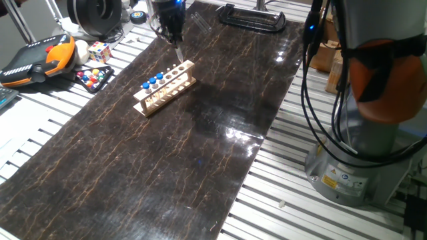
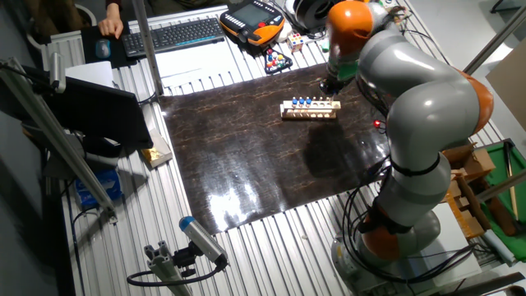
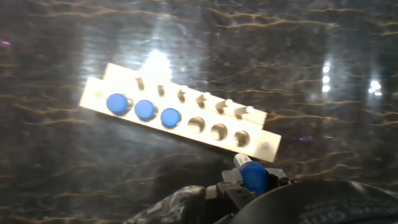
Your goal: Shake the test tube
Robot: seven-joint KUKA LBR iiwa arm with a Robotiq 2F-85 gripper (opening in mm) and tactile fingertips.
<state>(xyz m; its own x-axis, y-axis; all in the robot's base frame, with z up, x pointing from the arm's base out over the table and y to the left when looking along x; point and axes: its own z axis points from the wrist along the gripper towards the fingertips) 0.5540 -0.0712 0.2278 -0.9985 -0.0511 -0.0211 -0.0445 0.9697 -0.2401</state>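
Note:
A pale wooden rack [image 1: 165, 88] lies on the dark mat and holds three blue-capped test tubes [image 1: 152, 81] at its left end. In the hand view three blue caps [image 3: 144, 109] fill the left holes and three holes to their right stand empty. My gripper [image 1: 175, 40] hangs above the rack's right end, shut on a fourth test tube [image 1: 179, 52] that is lifted clear of the rack. In the hand view this tube's blue cap [image 3: 254, 177] shows between my fingers at the bottom edge. In the other fixed view my hand [image 2: 333, 80] is just above the rack [image 2: 311, 108].
A black clamp [image 1: 251, 17] lies at the mat's far edge. A teach pendant [image 1: 37, 59], a Rubik's cube [image 1: 99, 51] and a tray of coloured balls [image 1: 93, 77] sit left of the mat. The robot base [image 1: 360, 153] stands at the right.

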